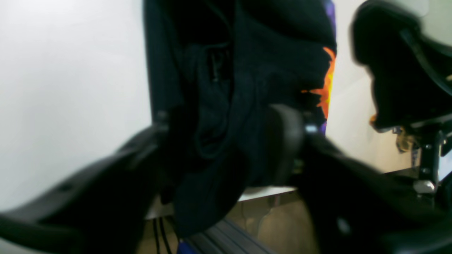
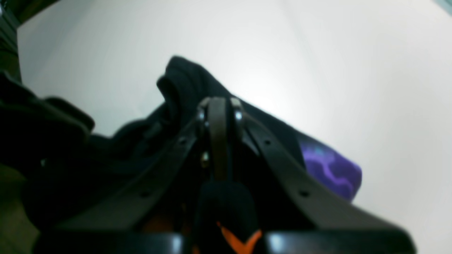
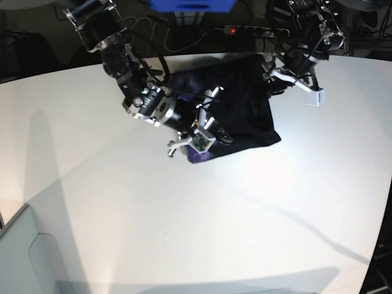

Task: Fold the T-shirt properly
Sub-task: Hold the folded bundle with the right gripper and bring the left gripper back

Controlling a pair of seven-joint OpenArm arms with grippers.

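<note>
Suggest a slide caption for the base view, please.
Both arms work a bunched black T-shirt on the white table, right gripper clamped on cloth.

in the left wrist view the left gripper (image 1: 226, 155) is blurred and its fingers (image 1: 88, 197) are cut off by the lower edge, and whether cloth is touched by them cannot be told. in the right wrist view the right gripper (image 2: 220, 116) is out of focus, and much of the t-shirt (image 2: 183, 81) is hidden behind it. in the base view the pale fingers of both grippers can be made out.
</note>
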